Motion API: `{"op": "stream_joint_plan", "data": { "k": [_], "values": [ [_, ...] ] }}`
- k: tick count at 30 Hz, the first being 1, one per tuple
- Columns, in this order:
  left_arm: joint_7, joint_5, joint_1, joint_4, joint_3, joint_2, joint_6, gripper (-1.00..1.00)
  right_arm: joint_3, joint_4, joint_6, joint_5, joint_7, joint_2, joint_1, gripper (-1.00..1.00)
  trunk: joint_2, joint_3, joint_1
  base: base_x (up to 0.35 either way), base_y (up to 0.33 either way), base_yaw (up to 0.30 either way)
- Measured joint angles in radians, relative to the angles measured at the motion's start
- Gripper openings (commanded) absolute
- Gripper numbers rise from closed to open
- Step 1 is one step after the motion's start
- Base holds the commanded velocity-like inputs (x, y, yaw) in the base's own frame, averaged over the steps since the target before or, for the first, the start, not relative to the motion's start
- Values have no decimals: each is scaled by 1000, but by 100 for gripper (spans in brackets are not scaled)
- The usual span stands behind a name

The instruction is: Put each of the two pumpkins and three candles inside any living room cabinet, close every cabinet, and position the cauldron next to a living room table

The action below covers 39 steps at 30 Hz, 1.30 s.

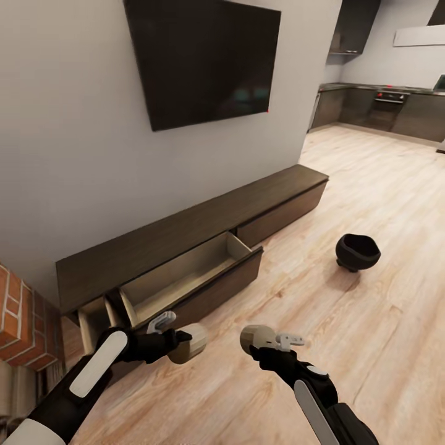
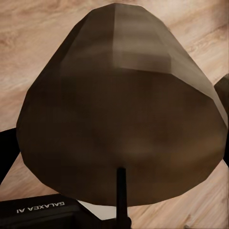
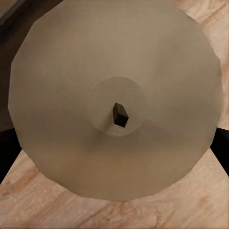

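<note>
My left gripper (image 1: 183, 340) is shut on an olive-beige candle (image 1: 191, 343), held above the floor just in front of the open drawer; up close that candle (image 2: 119, 105) is a brown stubby cylinder. A second candle (image 1: 256, 337) sits in my right gripper (image 1: 267, 341), which is shut on it; its pale flat top with a dark wick (image 3: 114, 100) faces the right wrist camera. The dark-brown cabinet (image 1: 259, 198) runs along the wall, with one wide drawer (image 1: 185, 272) pulled open showing a beige interior. The black cauldron (image 1: 357, 251) stands on the floor to the right.
A second narrow drawer (image 1: 96, 321) at the cabinet's left end is also open. A dark TV (image 1: 204, 59) hangs above the cabinet. Red brickwork (image 1: 18, 315) stands at the left edge. Wooden floor (image 1: 371, 346) stretches right toward a grey kitchen (image 1: 383, 108).
</note>
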Motion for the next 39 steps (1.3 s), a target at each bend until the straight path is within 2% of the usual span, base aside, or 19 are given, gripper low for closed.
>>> {"op": "stream_joint_plan", "data": {
  "k": [7, 39],
  "values": [
    [-2, -1, 0, -16, -4, -1, -2, -100, 0, -2, 0, -1, 0, 0, 0, -100, 0, 0, 0, 26, -79, 290],
    [-1, -1, 0, -14, -7, -3, -3, -100, 0, 5, 0, -1, 0, 0, 0, -100, 0, 0, 0, 53, -307, 291]
  ]
}}
